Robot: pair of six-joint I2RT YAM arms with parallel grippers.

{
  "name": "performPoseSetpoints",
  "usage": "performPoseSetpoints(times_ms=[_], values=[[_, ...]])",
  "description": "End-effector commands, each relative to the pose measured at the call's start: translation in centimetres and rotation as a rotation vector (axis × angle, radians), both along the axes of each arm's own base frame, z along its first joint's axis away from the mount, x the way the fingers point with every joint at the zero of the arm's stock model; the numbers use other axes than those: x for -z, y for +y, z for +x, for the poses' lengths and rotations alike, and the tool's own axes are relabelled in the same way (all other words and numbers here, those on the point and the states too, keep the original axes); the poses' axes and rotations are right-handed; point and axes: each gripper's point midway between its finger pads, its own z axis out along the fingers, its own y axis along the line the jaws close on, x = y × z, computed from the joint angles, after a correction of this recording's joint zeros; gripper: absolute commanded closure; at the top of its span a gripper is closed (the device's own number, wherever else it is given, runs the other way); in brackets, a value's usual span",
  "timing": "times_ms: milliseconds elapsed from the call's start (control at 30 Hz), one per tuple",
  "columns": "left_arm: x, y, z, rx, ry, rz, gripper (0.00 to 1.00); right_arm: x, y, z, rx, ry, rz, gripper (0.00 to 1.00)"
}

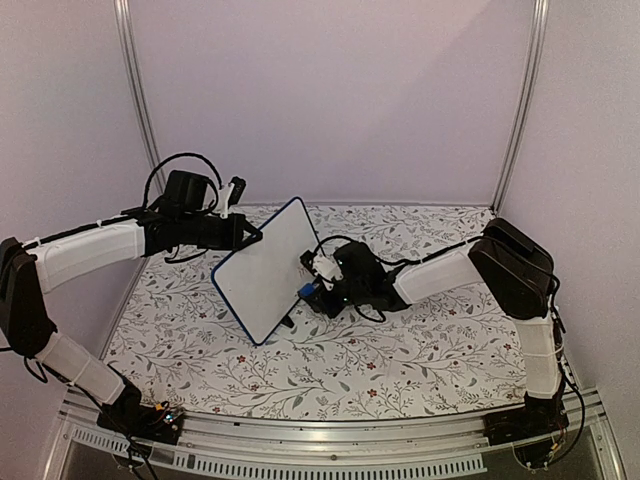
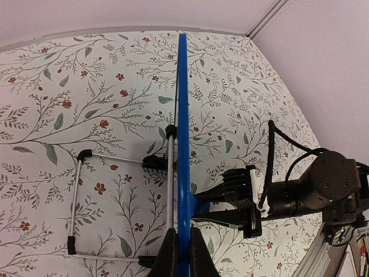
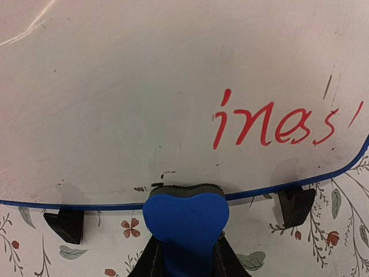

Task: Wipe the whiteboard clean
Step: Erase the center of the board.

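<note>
Right wrist, eraser (image 3: 184, 222) at whiteboard (image 3: 144, 104) lower edge

The whiteboard (image 1: 268, 270) stands nearly upright on the floral table (image 1: 420, 350), left of centre, its face turned toward the right; it is white with rounded corners and a thin blue rim (image 2: 183, 115), which the left wrist view shows edge-on. Red handwriting (image 3: 271, 124), perhaps "ines", sits low on the faintly smudged face; two black feet (image 3: 64, 224) project below the bottom rim.

Floral tablecloth (image 1: 400, 350) w/ white walls (image 1: 330, 100), alu frame post (image 1: 521, 100).
</note>
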Motion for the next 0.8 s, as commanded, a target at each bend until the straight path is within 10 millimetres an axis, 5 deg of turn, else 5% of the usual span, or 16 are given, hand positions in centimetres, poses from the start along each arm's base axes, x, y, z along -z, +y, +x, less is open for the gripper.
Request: performPoseSetpoints(times_ms=[0, 267, 400, 533, 767], values=[[1.5, -1.0, -1.3, 0.051, 0.067, 0.004, 1.0, 0.0, 0.0, -0.2, -0.002, -0.001, -0.025, 0.84], [1.6, -1.0, -1.3, 0.051, 0.068, 0.005, 1.0, -9.9, 1.4, 2.4, 0.029, -0.179, 0.08, 0.83], [1.6, -1.0, -1.3, 0.051, 0.067, 0.005, 1.0, -12.2, 1.6, 3.9, 0.056, -0.22, 0.109, 0.83], [1.5, -1.0, -1.3, 0.052, 0.066, 0.006, 1.0, -11.3, 2.1, 4.7, 0.058, -0.208, 0.099, 0.83], [1.3, -1.0, -1.4, 0.053, 0.062, 0.002, 1.0, -4.7, 1.8, 3.1, 0.013, -0.086, 0.032, 0.83]])
